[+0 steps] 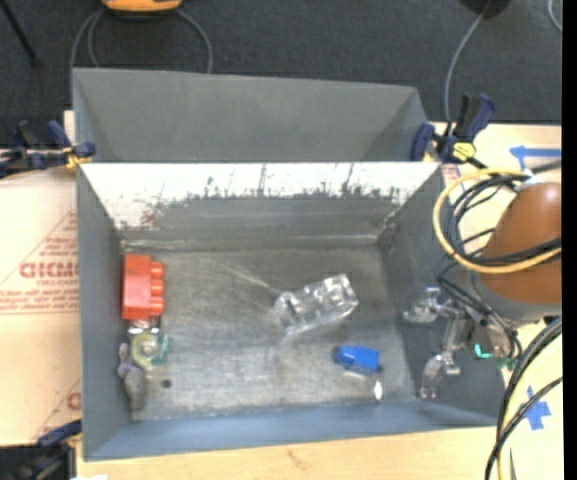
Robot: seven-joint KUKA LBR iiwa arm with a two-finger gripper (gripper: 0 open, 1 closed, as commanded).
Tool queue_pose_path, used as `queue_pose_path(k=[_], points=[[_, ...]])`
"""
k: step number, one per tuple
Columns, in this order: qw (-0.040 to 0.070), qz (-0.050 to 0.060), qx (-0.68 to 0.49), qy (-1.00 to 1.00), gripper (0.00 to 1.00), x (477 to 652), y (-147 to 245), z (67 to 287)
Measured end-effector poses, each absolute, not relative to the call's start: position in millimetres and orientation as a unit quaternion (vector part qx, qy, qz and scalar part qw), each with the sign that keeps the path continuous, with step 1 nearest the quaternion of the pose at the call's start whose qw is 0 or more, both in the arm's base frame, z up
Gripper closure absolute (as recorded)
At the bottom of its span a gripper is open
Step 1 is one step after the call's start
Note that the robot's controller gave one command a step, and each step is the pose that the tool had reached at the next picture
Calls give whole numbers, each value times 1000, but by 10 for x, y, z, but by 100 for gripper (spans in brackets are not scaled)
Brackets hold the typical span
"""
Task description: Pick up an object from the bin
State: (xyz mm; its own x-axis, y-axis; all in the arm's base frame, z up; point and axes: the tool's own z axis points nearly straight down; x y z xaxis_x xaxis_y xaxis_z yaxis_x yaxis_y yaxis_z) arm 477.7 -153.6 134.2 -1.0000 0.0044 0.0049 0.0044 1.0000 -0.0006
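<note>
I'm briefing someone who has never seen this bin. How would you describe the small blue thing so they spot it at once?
Look at the floor of the grey metal bin, toward its right wall where the gripper hangs. Just left of the gripper, below-right of the clear plastic piece in the middle, lies a small blue piece. It is the only blue thing there.

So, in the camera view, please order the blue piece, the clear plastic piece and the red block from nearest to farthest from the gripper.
1. The blue piece, front right, just left of the gripper.
2. The clear plastic piece, in the bin's middle.
3. The red block, at the left wall.
</note>
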Motion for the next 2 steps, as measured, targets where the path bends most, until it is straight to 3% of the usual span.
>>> queue_pose_path(k=[1, 2], points=[[-2, 1, 71, -998, 0, 4982, -1100, 765], [-4, 2, 71, -997, 100, 4988, -1116, 788]])
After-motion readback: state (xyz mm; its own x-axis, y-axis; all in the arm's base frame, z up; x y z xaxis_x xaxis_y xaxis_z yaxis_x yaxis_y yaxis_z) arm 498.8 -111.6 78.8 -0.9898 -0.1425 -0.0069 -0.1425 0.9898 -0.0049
